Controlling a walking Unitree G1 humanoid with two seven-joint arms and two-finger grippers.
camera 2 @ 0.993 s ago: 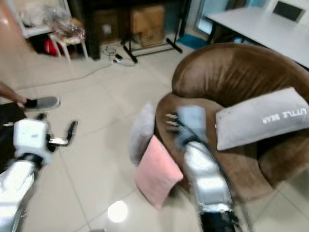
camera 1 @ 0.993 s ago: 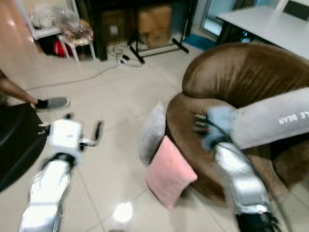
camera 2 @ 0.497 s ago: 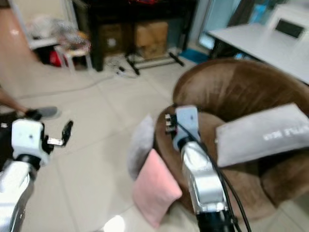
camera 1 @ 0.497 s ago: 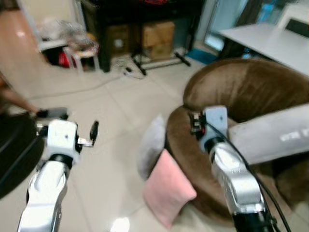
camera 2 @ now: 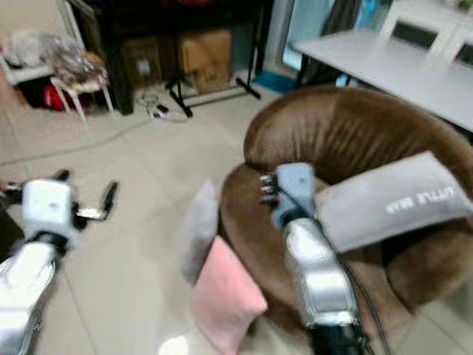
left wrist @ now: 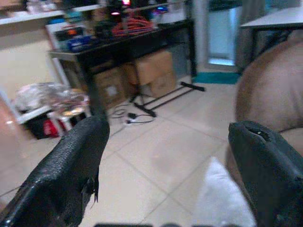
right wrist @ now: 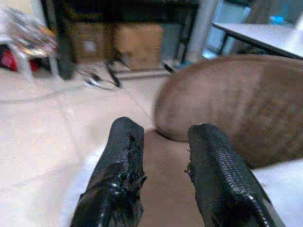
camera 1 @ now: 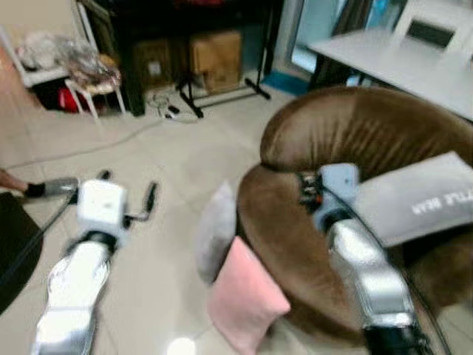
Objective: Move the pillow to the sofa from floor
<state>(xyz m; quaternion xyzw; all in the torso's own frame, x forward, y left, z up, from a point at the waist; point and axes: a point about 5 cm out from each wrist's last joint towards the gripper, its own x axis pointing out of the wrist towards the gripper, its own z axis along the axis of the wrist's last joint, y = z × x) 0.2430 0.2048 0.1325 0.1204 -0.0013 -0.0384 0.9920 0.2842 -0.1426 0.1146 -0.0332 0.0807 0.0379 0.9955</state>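
From the head views, a pink pillow (camera 1: 246,302) leans on the floor (camera 1: 170,163) against the near left side of the brown sofa (camera 1: 355,133), a grey pillow (camera 1: 213,231) just behind it, while a grey cushion (camera 1: 421,196) lies on the sofa seat; the left gripper (camera 1: 126,197) hangs over the floor on the left and the right gripper (camera 1: 304,191) over the sofa's front edge. In the left wrist view its jaws stand wide apart, with the floor and a black shelf (left wrist: 142,35) far off. In the right wrist view the jaws are a little apart, holding nothing, above the sofa seat.
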